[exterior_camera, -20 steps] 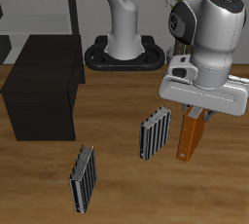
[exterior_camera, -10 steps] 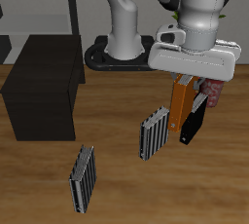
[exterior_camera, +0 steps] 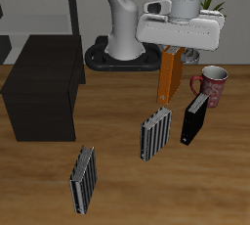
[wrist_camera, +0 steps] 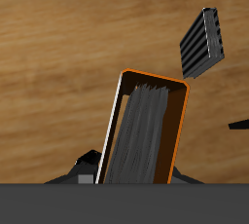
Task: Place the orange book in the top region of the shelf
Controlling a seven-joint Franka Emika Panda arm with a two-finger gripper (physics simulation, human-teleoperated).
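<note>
My gripper (exterior_camera: 174, 51) is shut on the top edge of the orange book (exterior_camera: 167, 76). The book hangs upright in the air above the table, over one grey striped book (exterior_camera: 155, 135). In the wrist view the orange book (wrist_camera: 146, 130) shows its orange covers and pale grey page edges, with the wooden tabletop below it. The shelf (exterior_camera: 44, 85) is a large matte black box with a flat top. It stands on the table well to the side of the book, and its top is lower than the book's lower end.
A black book (exterior_camera: 194, 120) stands upright beside a dark red mug (exterior_camera: 212, 85). A second grey striped book (exterior_camera: 84, 179) stands near the table's front edge. One grey striped book also shows in the wrist view (wrist_camera: 201, 43). A pale grey open-frame rack (exterior_camera: 39, 9) stands behind the shelf.
My gripper has risen and moved toward the shelf with the orange book in it. The book has left the table. The black book and mug have come into sight behind it.
</note>
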